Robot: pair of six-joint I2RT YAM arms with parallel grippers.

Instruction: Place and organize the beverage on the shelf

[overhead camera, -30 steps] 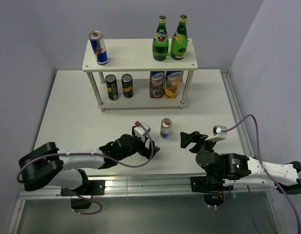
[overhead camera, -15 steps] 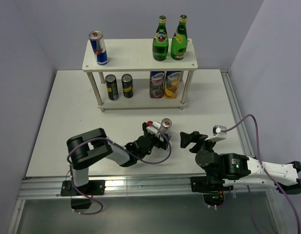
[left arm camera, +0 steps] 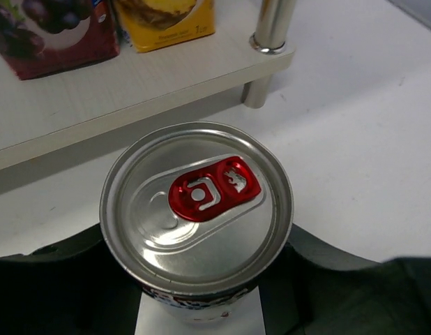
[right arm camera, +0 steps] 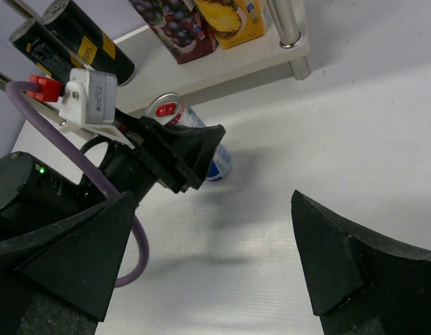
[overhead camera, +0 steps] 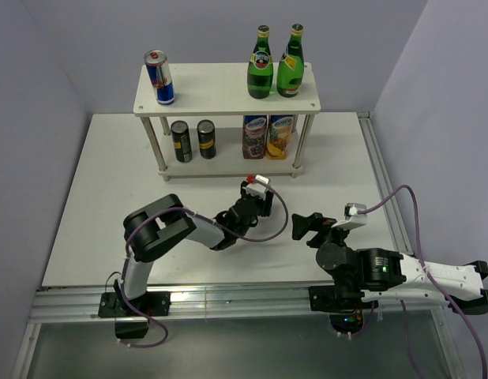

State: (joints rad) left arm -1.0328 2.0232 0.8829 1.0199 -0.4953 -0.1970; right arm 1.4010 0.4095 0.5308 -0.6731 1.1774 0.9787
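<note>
Left wrist view has the left gripper clamped on the blue-and-silver can, which stands on the table just in front of the shelf, at its 6 o'clock. I'd lift it straight up, keep it upright, clear the top board's edge, then set it beside the matching can at 10 o'clock. The right gripper gapes wide, holding nothing.

left arm — black joints, white links | right arm alike | cables purple | fingers matte black
</note>
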